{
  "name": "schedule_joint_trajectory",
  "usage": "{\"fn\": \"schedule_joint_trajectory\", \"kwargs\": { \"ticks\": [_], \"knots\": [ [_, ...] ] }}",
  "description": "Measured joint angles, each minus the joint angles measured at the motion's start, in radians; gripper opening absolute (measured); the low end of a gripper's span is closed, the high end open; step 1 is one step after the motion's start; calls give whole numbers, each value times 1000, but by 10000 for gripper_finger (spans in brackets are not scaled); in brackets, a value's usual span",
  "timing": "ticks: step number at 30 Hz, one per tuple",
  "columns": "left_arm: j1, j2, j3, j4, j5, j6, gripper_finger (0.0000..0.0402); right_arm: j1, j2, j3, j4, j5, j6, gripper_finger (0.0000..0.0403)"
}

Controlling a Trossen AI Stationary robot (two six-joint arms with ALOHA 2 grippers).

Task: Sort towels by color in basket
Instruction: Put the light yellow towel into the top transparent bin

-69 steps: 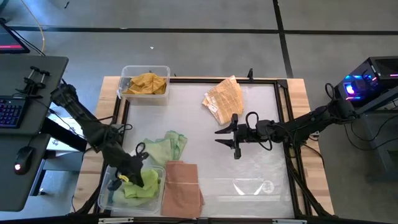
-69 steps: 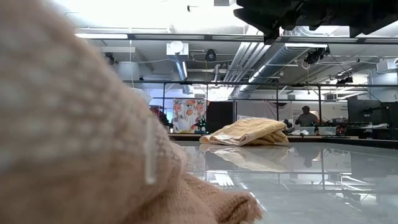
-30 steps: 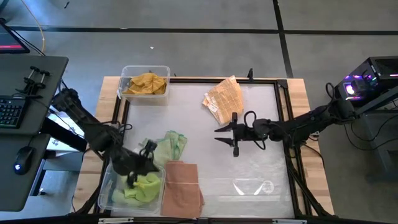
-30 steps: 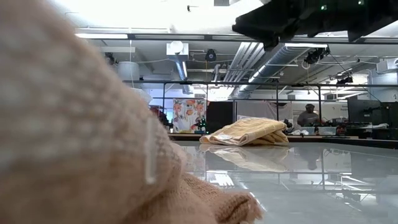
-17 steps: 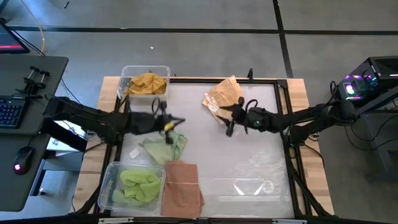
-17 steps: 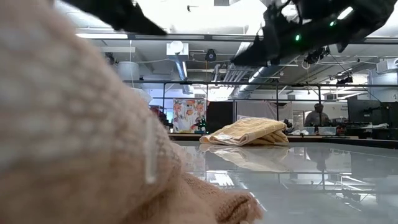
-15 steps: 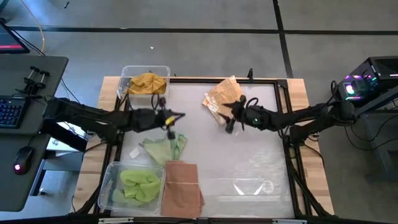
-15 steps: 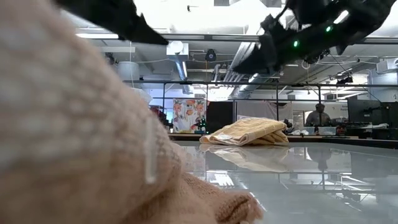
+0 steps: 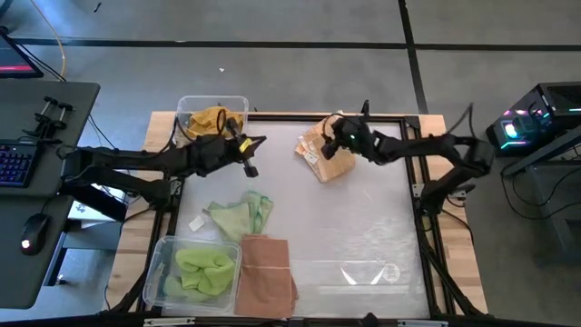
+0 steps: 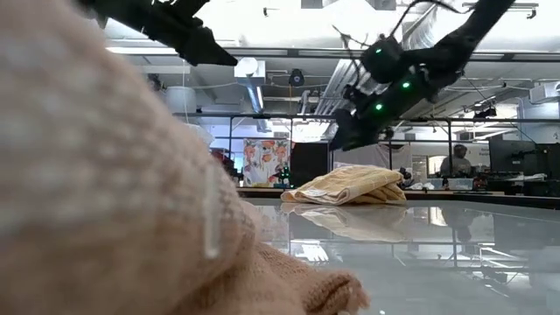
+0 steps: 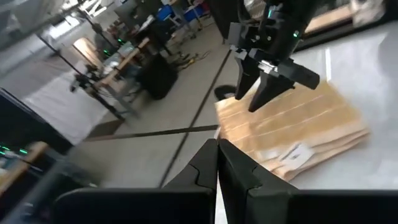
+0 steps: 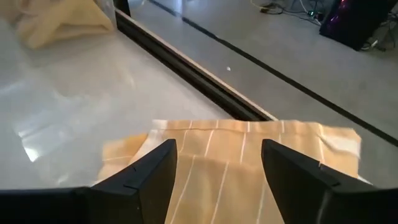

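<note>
A peach check towel (image 9: pixel 329 145) (image 10: pixel 350 185) lies folded near the table's far edge, its white tag (image 11: pixel 289 152) facing up. My right gripper (image 9: pixel 327 138) (image 12: pixel 217 177) hovers open just above it, one finger on each side of its near part (image 12: pixel 236 155). My left gripper (image 9: pixel 258 143) (image 11: pixel 217 165) is shut and empty, raised beside the far-left bin of mustard towels (image 9: pixel 211 123). A light green towel (image 9: pixel 241 213) lies crumpled on the table. More green towels fill the near-left bin (image 9: pixel 201 271). A salmon pink towel (image 9: pixel 265 272) (image 10: pixel 105 175) lies beside that bin.
The table is bare at the near edge, right of the pink towel. A black frame (image 9: pixel 413 182) borders the table. A desk with a keyboard (image 9: pixel 16 163) is to the left. A person (image 10: pixel 459 162) shows far off in the room.
My left gripper has risen out of the near-left green bin and swung toward the far edge, ending beside the mustard bin; the green towels stay in their bin. My right gripper has moved from the table's middle toward the far edge, over the peach check towel.
</note>
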Motion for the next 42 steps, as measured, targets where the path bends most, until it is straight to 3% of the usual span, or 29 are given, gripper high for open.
{"fn": "schedule_joint_trajectory", "kwargs": {
  "ticks": [11, 15, 20, 25, 32, 38, 42],
  "knots": [
    [161, 0, 0, 65, -61, 273, 0, -12, 161, 179, -12, -14, -151, 207],
    [248, -15, 0, 137, -89, 231, 0, -36, 162, 218, 4, -7, -233, 201],
    [336, -12, 0, 197, -28, 239, 0, -80, 162, 247, 4, -7, -212, 199],
    [385, -13, 0, 235, 46, 170, 0, -93, 162, 254, 9, -104, -185, 199],
    [337, -5, -55, 129, 90, -5, 0, -28, 162, 232, 31, -221, -293, 199],
    [190, -39, -78, 47, 53, -134, 0, 78, 76, 231, -139, -156, -196, 199],
    [98, -45, -83, -4, 50, -135, 0, 121, 32, 230, -316, 30, -180, 199]
  ]
}}
